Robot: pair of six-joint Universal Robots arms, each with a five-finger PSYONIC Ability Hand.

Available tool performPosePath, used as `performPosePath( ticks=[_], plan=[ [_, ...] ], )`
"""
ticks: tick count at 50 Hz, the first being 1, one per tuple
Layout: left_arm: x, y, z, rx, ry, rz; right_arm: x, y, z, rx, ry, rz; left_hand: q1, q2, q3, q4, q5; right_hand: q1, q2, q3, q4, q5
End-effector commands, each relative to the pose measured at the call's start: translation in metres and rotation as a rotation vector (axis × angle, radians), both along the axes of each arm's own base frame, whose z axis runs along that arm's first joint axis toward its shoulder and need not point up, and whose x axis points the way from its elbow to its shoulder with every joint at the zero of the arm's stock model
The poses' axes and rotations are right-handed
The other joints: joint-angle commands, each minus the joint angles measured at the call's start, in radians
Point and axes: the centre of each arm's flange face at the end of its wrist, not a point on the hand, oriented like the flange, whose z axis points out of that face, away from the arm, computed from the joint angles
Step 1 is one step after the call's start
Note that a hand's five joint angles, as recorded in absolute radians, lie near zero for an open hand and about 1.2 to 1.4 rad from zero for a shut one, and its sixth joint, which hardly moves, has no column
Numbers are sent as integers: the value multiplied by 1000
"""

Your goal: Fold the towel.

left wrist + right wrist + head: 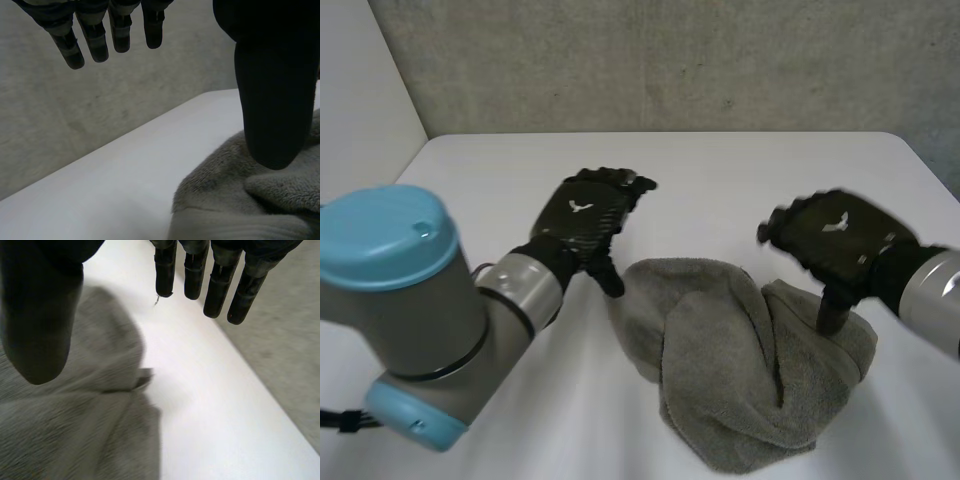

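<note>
Towel [740, 360] lies crumpled in a heap on the white table [740, 170], between the hands. Left hand [585, 215] and right hand [835, 235] hang spread open beside it, gripping nothing. Folding looks unstarted — next, each must pinch an edge and spread it flat.

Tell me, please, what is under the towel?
The crumpled grey towel lies on the white table, which shows beside it. Anything beneath its folds is covered. The left hand and the right hand are open at its two sides, not under it.
</note>
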Motion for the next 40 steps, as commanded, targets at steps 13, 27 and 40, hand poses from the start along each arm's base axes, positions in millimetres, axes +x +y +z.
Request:
performPosePath(
  ticks=[13, 27, 40],
  plan=[
    [-54, -47, -52, 106, -213, -78, -9, -58, -50, 177, -48, -131, 49, 51, 50, 51, 36, -61, -94, -84, -71, -29],
    [-57, -49, -86, 102, -337, -116, 9, -77, -100, 257, 148, -44, 1206, 1207, 1207, 1208, 1192, 602, 569, 579, 593, 634],
    [-59, -86, 111, -481, 75, 196, 27, -141, 78, -365, -306, -176, 1209, 1210, 1209, 1211, 1195, 1092, 1058, 1069, 1082, 1124]
  ],
)
